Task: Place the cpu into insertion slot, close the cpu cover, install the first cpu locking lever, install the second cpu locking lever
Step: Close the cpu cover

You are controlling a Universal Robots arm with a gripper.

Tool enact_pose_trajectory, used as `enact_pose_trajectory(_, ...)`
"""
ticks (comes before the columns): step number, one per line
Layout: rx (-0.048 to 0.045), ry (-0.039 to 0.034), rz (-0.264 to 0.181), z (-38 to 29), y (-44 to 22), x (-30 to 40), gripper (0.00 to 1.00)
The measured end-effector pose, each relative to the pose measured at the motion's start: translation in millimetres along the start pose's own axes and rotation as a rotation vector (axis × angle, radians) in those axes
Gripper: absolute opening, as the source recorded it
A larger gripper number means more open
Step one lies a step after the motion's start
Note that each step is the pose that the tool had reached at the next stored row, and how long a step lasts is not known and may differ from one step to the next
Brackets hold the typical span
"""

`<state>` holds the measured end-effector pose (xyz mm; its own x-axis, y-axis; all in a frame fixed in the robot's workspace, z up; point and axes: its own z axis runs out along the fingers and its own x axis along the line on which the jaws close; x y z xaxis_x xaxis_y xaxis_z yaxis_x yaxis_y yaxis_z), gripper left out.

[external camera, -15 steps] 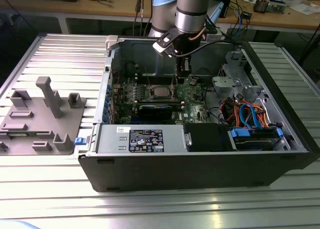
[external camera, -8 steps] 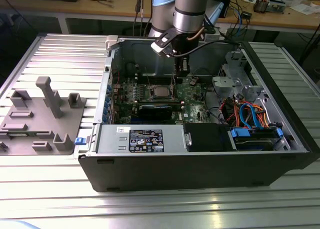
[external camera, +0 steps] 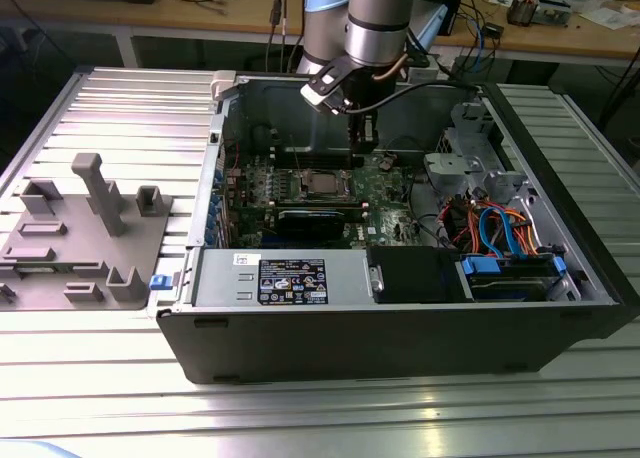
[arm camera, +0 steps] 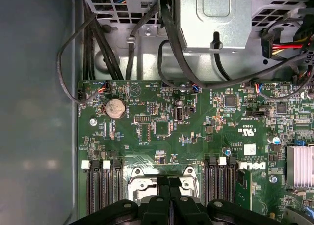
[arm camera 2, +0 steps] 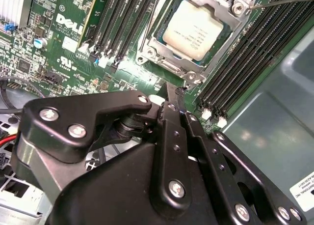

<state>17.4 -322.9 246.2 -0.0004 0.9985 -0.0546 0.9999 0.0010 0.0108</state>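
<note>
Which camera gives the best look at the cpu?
The second wrist view: the cpu appears large, its whole top unobstructed. The exterior view shows the cpu small and distant; in the first wrist view the gripper stands in front of it.

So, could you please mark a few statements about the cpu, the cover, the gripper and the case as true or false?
1. The cpu sits in the socket. True.
2. The cover stands raised upright. False: it lies flat around the cpu.
3. The gripper holds the cpu. False: it is shut beside the socket, apart from the cpu.
4. The case is open on top. True.
5. A grey fixture lies at the exterior view's right of the case. False: it lies at the exterior view's left.
</note>
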Motion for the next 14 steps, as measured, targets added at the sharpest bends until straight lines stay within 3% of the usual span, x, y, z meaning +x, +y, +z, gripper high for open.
enact_pose_trajectory(7,0.0001,0.0027,0.0,2.8,-20.1,0.2,0.11)
enact_pose_trajectory(9,0.0,0.0036,-0.001,6.9,-24.7,-2.1,0.11)
enact_pose_trajectory(11,0.0,0.0038,-0.001,9.3,-35.1,-2.8,0.11)
enact_pose_trajectory(14,0.0,0.0039,-0.001,10.9,-43.5,-2.7,0.11)
